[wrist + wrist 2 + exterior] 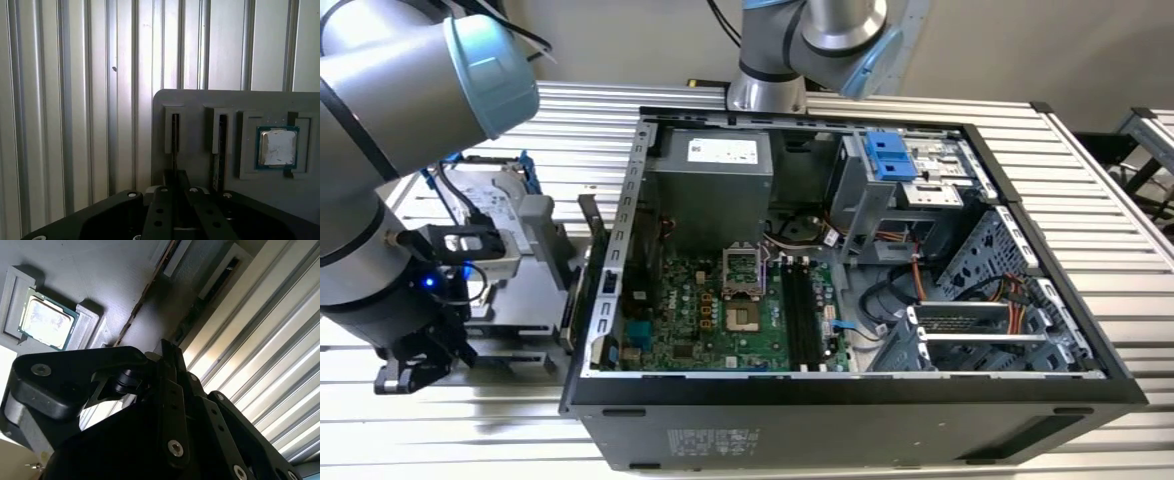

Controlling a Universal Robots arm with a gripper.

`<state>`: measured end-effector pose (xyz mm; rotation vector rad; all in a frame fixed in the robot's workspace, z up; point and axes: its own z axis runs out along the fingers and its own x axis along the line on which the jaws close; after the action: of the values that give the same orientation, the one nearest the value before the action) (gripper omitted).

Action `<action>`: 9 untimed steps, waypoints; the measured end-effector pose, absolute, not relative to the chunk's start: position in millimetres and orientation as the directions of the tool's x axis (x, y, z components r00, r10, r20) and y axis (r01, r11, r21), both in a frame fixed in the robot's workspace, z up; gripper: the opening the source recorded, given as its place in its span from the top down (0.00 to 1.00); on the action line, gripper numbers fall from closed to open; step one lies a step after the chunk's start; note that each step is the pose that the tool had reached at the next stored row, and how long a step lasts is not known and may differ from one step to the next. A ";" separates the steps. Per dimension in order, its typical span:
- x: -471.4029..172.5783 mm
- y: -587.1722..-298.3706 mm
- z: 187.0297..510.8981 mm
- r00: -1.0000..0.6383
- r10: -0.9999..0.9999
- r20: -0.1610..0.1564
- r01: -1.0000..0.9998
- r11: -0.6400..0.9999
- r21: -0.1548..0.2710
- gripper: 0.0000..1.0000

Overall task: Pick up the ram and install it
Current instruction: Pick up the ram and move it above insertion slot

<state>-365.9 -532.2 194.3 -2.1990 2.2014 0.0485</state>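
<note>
The hand hangs over the holder, at nine o'clock of the case. Its fingers are closed. The memory slots look empty, so the ram is not yet installed.

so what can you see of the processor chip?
The chip is small and square: a smudged silver metal lid on a green board that frames it. It lies flat, lid up, in a raised-rim square pocket of the grey holder, next to two narrow slots. The holder sits on the ribbed metal table. Only the pocket touches it.
</note>
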 end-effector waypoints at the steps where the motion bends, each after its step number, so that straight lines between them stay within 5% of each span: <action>1: -366.0 -532.2 194.3 -0.001 -0.999 -0.043 -1.000 0.001 0.001 1.00; 9: -365.9 -532.2 194.3 -0.001 -0.999 -0.043 -1.000 0.001 0.001 1.00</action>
<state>-365.9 -532.2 194.3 -2.1989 2.2014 0.0483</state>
